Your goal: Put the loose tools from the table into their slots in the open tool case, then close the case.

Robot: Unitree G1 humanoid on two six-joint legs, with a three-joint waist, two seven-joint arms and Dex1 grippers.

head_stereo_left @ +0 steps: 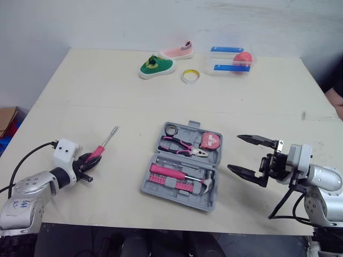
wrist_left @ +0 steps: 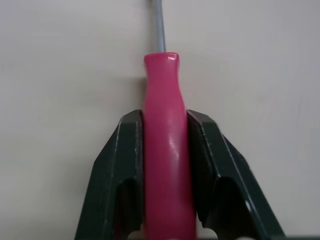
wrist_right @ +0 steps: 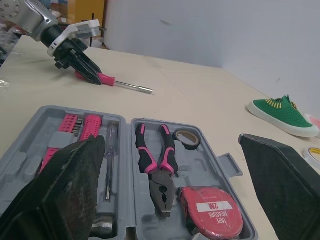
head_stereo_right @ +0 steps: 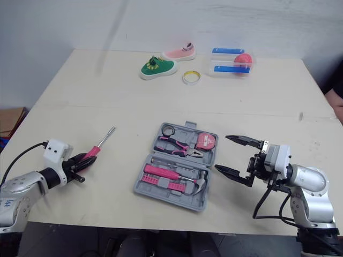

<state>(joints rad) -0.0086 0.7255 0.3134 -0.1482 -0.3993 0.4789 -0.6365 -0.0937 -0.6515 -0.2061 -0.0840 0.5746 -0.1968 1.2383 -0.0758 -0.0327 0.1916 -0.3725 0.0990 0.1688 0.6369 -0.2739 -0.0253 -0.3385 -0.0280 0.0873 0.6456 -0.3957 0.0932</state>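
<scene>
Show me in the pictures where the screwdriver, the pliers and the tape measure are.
screwdriver (wrist_left: 167, 150), left wrist view, on the middle of its pink handle
pliers (wrist_right: 161, 187), right wrist view, on the metal head
tape measure (head_stereo_left: 210, 141), left eye view, on its red top face

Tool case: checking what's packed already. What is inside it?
Inside the tool case lie pliers, a tape measure, a roll of tape, a hammer, a small screwdriver and a pink bit set. The slots beneath them are covered.
</scene>
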